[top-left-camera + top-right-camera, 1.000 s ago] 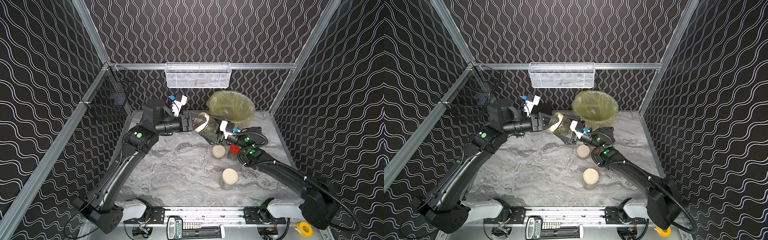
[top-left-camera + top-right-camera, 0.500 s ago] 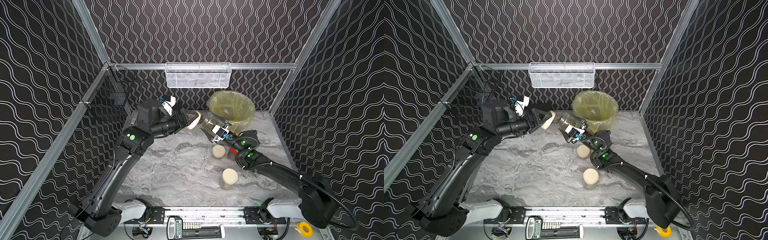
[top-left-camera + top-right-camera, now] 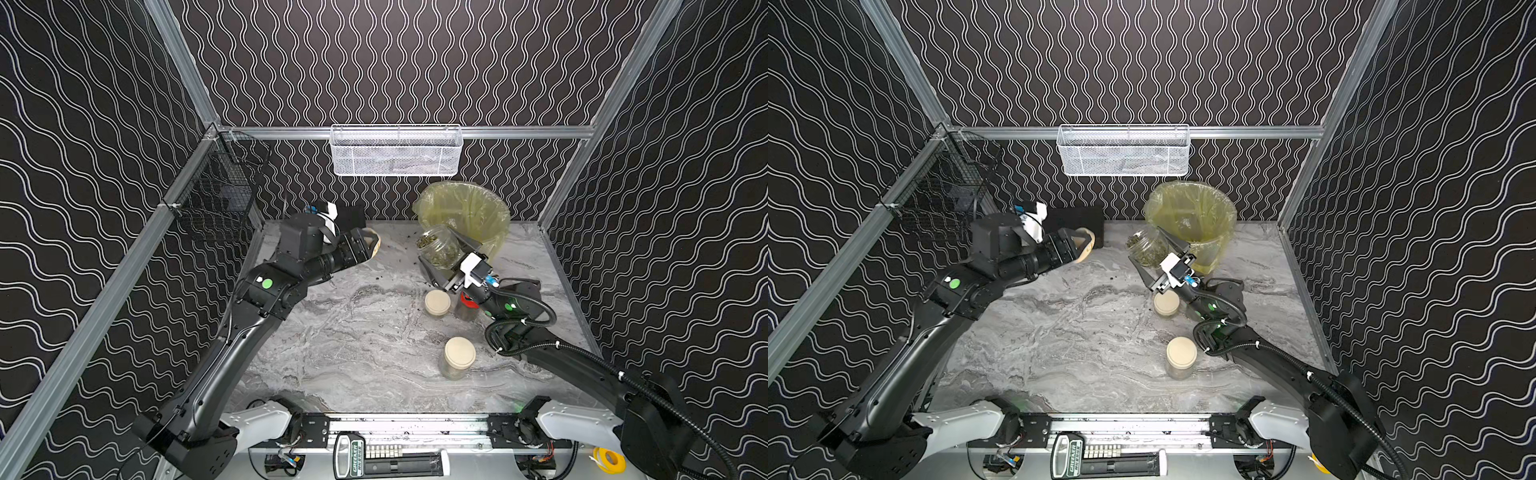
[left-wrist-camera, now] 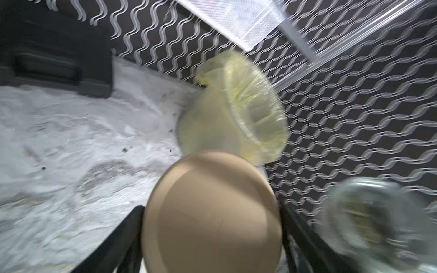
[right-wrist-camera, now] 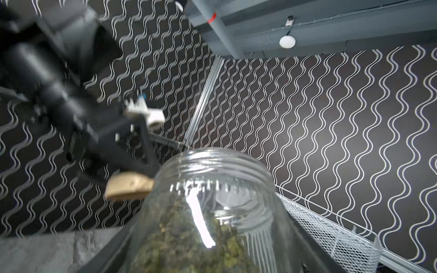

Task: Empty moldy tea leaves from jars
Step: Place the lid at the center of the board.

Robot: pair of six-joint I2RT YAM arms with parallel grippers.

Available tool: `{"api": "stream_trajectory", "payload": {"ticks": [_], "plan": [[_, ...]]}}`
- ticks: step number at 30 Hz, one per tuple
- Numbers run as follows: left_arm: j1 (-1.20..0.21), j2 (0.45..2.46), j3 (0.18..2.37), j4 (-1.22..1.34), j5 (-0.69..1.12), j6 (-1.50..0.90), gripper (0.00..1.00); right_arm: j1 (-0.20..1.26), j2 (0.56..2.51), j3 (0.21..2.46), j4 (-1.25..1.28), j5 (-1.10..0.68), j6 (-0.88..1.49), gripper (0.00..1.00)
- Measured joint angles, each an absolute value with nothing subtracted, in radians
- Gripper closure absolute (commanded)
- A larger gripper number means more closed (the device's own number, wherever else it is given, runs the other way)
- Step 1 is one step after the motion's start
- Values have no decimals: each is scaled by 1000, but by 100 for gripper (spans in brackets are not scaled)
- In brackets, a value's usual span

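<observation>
In both top views the left gripper (image 3: 368, 248) sits at the far left of the table (image 3: 353, 332), closed on a cream lid (image 3: 375, 249) held off the surface. The blurred left wrist view adds the lid's flat face wedged between both fingers (image 4: 127, 231). Well apart to the right, the right gripper (image 3: 439, 252) clasps the open jar (image 3: 436, 245), tilted with its mouth up and leftward, just beside the bag-lined bucket (image 3: 496, 237). Only the right wrist view shows the bare threaded rim close up, with tea leaves (image 5: 179, 236) heaped inside the glass. Only the top views show a lidded jar (image 3: 437, 302) and a second lidded jar (image 3: 458, 357) standing nearer, plus a red-lidded jar (image 3: 467, 300) mostly hidden behind the right wrist. A glassy smear at the left wrist view's edge is probably the open jar
</observation>
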State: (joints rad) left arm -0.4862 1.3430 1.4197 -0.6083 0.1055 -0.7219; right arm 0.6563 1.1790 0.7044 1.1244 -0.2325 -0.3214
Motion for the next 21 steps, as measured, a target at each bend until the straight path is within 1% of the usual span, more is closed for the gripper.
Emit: {"api": "stream_trajectory", "payload": {"ticks": [6, 13, 21], "plan": [[-487, 1340, 1215, -538, 109, -595, 53, 656, 1122, 661, 1261, -179, -189, 80], [-503, 1423, 991, -486, 41, -550, 53, 654, 1061, 641, 1341, -110, -147, 80], [-567, 1601, 926, -413, -64, -543, 52, 653, 1030, 642, 1334, -91, -148, 80]]}}
